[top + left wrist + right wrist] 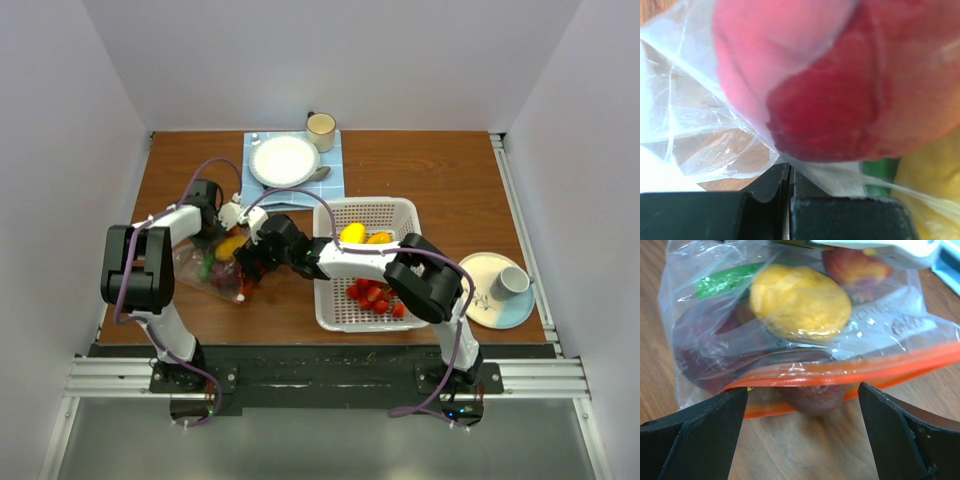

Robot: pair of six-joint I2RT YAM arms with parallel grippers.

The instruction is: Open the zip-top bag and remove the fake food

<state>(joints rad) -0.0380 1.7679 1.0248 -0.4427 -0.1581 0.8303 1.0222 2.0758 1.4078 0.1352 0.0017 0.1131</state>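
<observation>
The zip-top bag [200, 268] lies on the table left of the white basket, with fake food still inside it. My left gripper [238, 222] is shut on the bag's clear film [705, 125], the fingers [789, 170] pinching a fold just under a red-peach fruit [830, 100]. My right gripper [802, 388] stands open, low over the table, facing the orange zip strip [865, 365]. The mouth gapes and a maroon piece [812, 397] pokes out between the two fingers, touching neither. Behind it in the bag are a yellow fruit [800, 302] and a green piece [725, 282].
The white basket [330, 300] holds yellow, orange and small red pieces, and the right arm reaches across its left rim. A white plate [284, 160] on a blue cloth and a cup [321, 130] stand at the back. A saucer with a cup [497, 290] is at the right.
</observation>
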